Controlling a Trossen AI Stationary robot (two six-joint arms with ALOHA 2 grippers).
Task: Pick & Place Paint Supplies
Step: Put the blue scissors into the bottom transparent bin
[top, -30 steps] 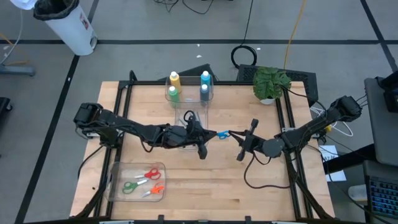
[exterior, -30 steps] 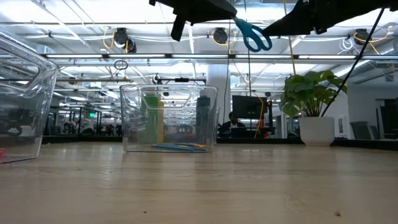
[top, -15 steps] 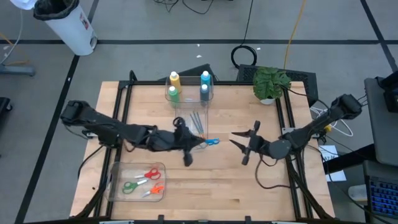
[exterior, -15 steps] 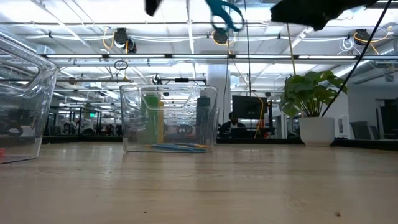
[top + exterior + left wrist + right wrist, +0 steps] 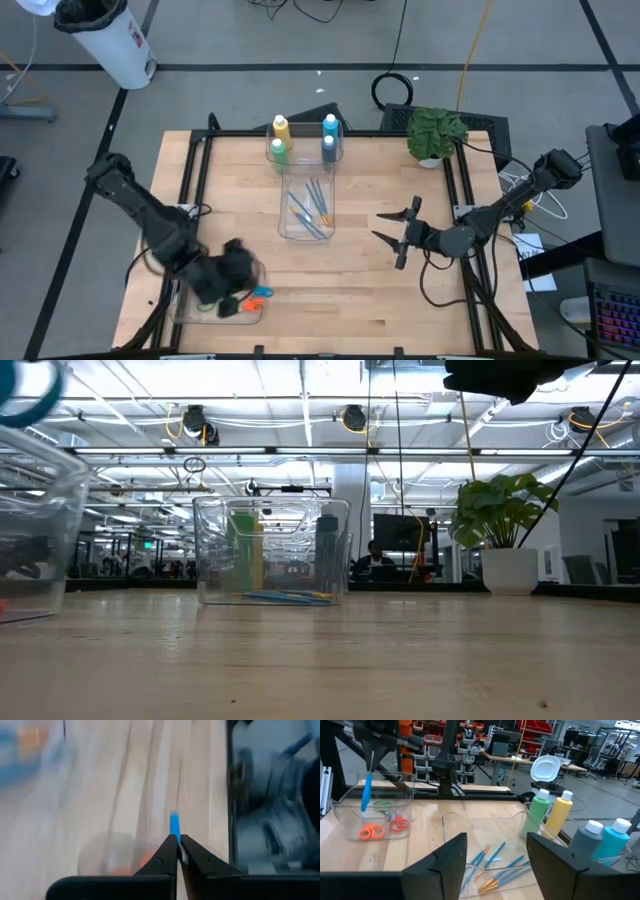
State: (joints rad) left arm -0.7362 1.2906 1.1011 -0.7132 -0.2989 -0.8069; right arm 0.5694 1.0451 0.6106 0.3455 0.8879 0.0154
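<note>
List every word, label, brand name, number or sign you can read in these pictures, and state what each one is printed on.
No text can be read in any view.
The white bin beyond the table's far left corner carries a dark printed patch: too small to read.
The four paint bottles show no legible labels.
Signs and screens in the room behind the table: too small or blurred to read.

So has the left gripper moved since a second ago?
Yes. In the high view the left gripper has swung from beside the brush tray to over the scissors tray, carrying the blue scissors.
</note>
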